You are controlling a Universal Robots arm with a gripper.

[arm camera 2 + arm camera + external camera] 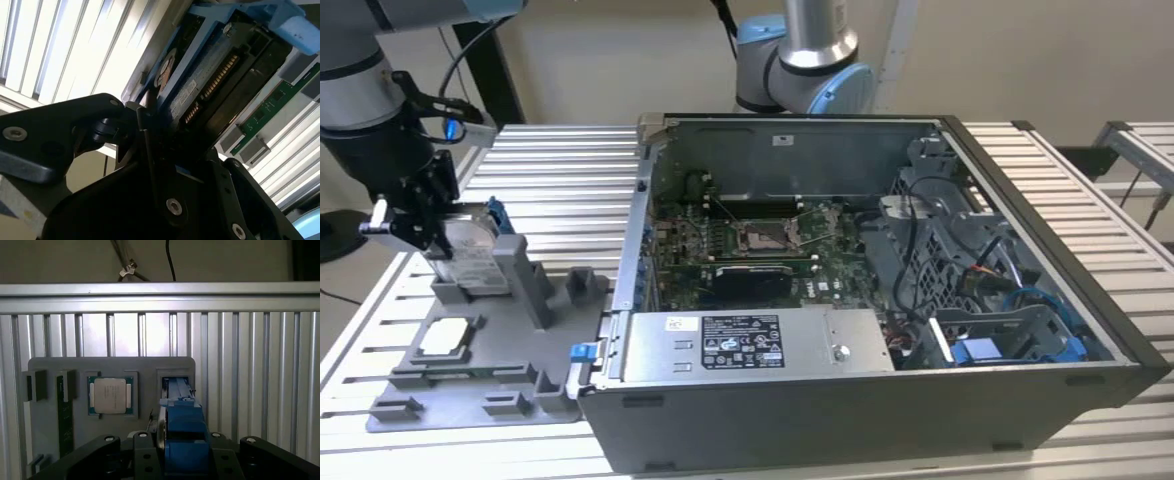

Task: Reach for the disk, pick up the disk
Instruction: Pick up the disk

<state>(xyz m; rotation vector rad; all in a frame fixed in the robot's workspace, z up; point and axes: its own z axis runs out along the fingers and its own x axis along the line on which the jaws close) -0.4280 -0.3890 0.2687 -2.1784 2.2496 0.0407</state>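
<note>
The arm (358, 95) comes down from the upper corner at the exterior view's left. Its grey and black wrist section points almost straight down. The gripper (430, 238) hangs below the wrist, leaning slightly toward the exterior view's right. Its black body and paired linkages spread wide across the foreground in both wrist views. The fingers (141, 131) stand on either side of the disk (478, 255) and are closed against it. In the second wrist view one dark finger lies flat along the disk's face.
</note>
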